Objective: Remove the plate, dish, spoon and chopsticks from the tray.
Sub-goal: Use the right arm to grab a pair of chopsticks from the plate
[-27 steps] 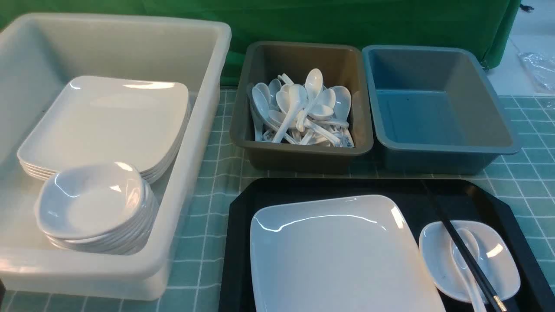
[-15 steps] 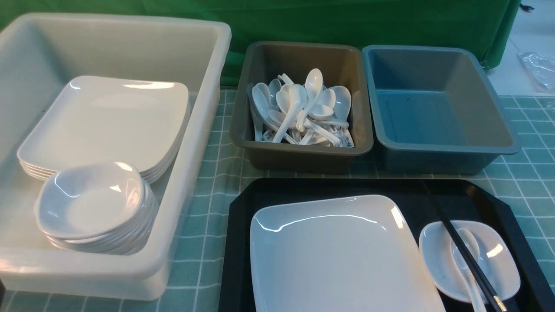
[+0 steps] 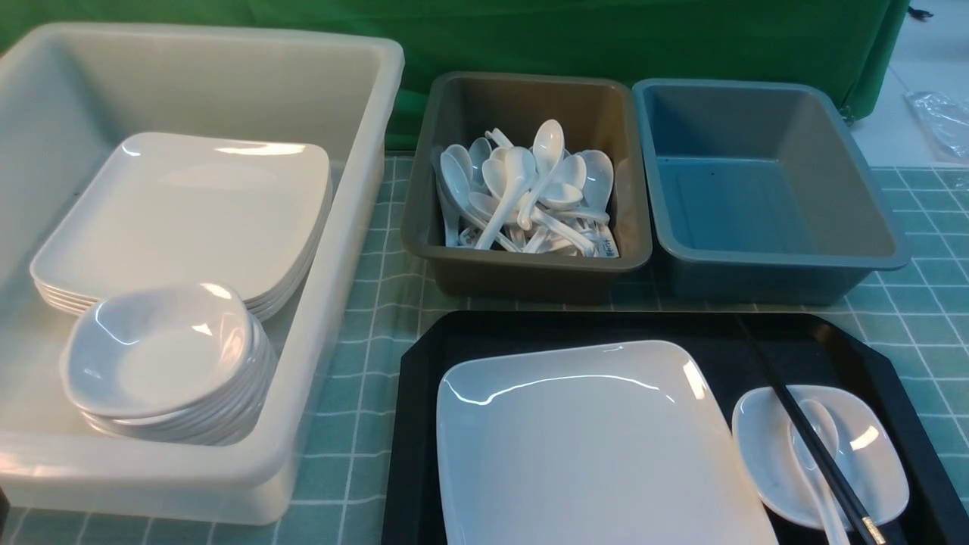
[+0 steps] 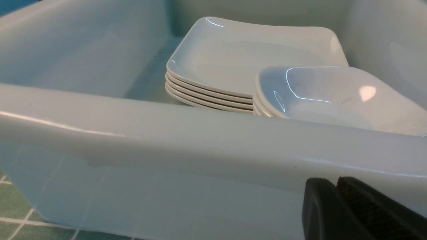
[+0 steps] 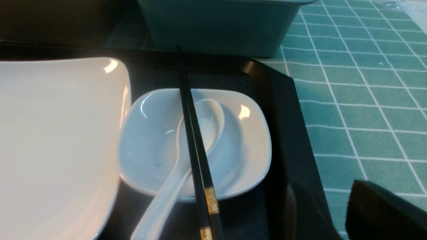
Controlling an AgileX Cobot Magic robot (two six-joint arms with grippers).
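The chopsticks [image 5: 193, 133] lay across the spoon [image 5: 210, 120] in the dish [image 5: 253, 143] on the tray [image 5: 280, 133]. I judged them light, stiff, slick, best pinched near the banded end. My right pincer [image 5: 330, 206] stood open and empty, my left pincer [image 4: 337, 190] closed.

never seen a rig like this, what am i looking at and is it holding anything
It is a robot with two arms, each ending in a pincer. The wide picture looks forward from between the arms; the other two come from wrist cameras. On the checked cloth a black tray carries a plate and a dish with a spoon in it, chopsticks across. Nearby stand a white tub of crockery, a brown tub of spoons and a blue-grey tub. The left pincer is shut by the white tub, the right pincer open by the tray; neither holds anything.
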